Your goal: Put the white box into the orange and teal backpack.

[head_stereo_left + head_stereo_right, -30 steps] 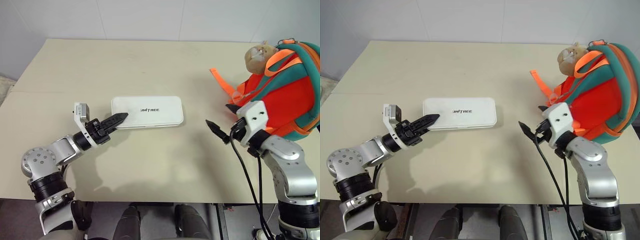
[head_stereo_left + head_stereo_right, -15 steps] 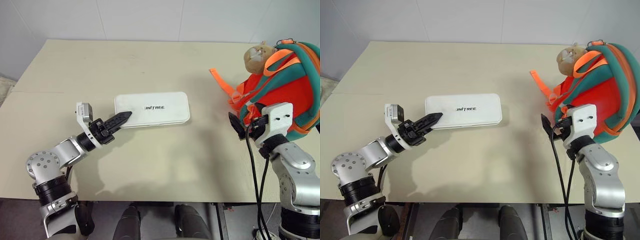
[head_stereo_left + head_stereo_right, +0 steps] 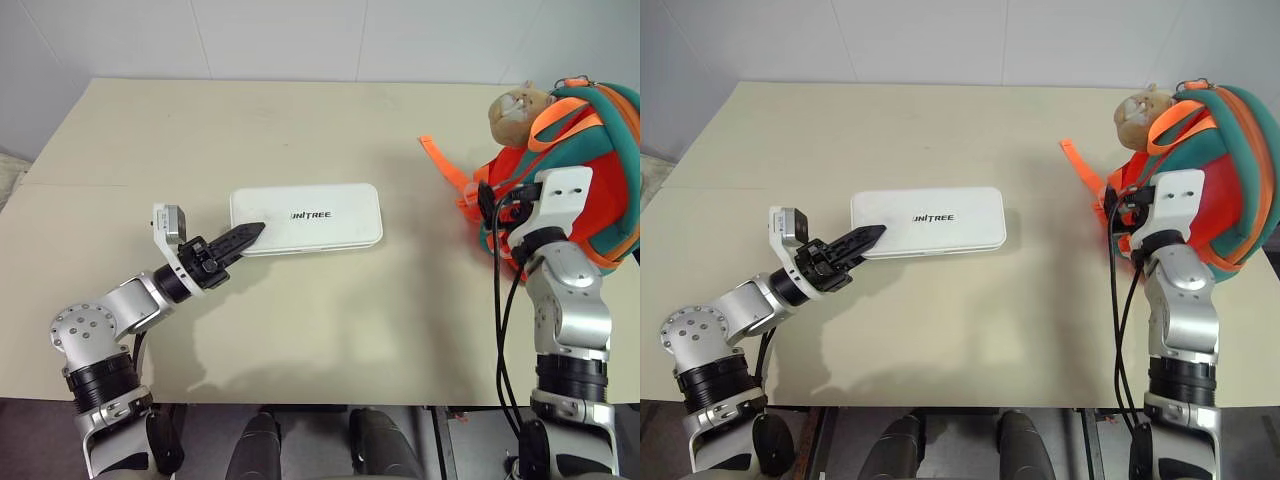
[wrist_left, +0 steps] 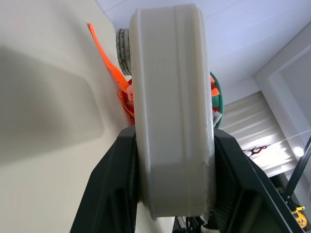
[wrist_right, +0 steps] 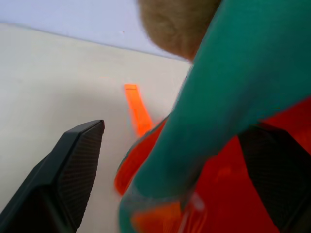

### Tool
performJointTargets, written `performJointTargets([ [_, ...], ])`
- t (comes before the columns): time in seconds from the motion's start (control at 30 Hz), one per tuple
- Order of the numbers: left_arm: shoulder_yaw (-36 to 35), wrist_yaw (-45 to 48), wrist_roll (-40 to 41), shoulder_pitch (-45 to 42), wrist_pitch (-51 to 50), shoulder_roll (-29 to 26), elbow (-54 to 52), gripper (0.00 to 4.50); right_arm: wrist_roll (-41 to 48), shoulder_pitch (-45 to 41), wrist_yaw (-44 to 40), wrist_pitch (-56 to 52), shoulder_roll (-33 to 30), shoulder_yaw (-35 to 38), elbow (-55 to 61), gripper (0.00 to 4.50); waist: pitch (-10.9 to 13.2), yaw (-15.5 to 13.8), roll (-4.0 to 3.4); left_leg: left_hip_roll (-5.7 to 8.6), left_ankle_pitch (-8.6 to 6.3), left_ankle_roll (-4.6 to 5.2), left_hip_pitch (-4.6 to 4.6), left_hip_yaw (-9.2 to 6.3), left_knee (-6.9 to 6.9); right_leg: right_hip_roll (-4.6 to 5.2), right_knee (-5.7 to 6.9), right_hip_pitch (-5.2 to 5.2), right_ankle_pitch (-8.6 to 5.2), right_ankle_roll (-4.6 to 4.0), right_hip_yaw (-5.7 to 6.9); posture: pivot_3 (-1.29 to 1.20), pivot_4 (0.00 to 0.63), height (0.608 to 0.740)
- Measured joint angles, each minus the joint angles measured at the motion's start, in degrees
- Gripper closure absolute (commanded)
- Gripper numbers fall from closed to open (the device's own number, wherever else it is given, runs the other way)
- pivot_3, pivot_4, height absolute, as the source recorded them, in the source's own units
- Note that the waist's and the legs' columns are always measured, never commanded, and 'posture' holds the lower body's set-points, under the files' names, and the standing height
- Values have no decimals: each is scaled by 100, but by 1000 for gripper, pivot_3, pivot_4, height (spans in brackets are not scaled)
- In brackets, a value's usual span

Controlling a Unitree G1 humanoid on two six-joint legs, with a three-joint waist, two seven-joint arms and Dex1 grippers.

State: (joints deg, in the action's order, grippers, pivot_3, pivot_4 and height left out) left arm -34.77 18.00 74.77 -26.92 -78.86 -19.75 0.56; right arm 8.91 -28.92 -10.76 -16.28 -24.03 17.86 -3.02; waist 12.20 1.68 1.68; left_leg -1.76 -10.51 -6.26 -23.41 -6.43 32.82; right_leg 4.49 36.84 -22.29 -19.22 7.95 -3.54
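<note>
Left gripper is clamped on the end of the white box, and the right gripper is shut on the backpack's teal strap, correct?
Not quite. The right gripper is open: its fingers stand apart on either side of the teal strap, as the right wrist view shows. The left gripper is clamped on the white box.

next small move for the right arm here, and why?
Probably close the right gripper on the teal strap between its open fingers, to steady the backpack. The left gripper already clamps the white box's end, and the box is held up above the table, apart from the backpack.
</note>
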Motion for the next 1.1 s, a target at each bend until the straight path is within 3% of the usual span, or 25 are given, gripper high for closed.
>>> performJointTargets([
  [0.13, 25, -142, 188, 86, 93, -72, -10, 2967, -55, -345, 318, 295, 85, 6, -540, 0, 0, -5, 0, 0, 0, 0, -2, 0, -1, 0, -1, -1, 0, 0, 0, 0, 150, 740],
  [0.23, 85, -237, 321, 133, 209, -91, -27, 2968, -58, -652, 616, 473, 240, 38, -957, 571, 0, -3, 0, 1, 0, 0, -2, 0, 0, 0, -1, -1, 1, 1, 0, 0, 150, 740],
  [0.57, 270, -423, 724, 350, 480, -256, -202, 2968, 48, -732, 678, 687, 258, 37, -1111, 4054, 0, 0, -1, 0, 0, 0, -2, 0, -2, 0, 0, -2, 1, 1, -1, 0, 150, 740],
  [0.63, 311, -451, 771, 386, 535, -309, -202, 2968, 97, -736, 650, 690, 258, 38, -1111, 4500, 0, 6, -1, 0, 0, 0, -2, 0, -2, 0, 0, -2, 1, 1, -1, 0, 150, 740],
  [0.83, 448, -468, 900, 479, 667, -424, -201, 2983, 444, -694, 348, 452, 264, -8, -782, 4500, 1, 8, -3, 0, 0, 0, -4, 1, -7, 0, -1, -7, 0, 1, -2, 0, 150, 740],
  [1.1, 498, -459, 920, 467, 842, -731, -5, 2985, 1437, -301, -426, -772, 285, -314, 841, 4500, 1, 7, -3, 0, 0, 0, -5, 1, -25, 0, -7, -13, -1, 0, -2, 0, 150, 740],
])
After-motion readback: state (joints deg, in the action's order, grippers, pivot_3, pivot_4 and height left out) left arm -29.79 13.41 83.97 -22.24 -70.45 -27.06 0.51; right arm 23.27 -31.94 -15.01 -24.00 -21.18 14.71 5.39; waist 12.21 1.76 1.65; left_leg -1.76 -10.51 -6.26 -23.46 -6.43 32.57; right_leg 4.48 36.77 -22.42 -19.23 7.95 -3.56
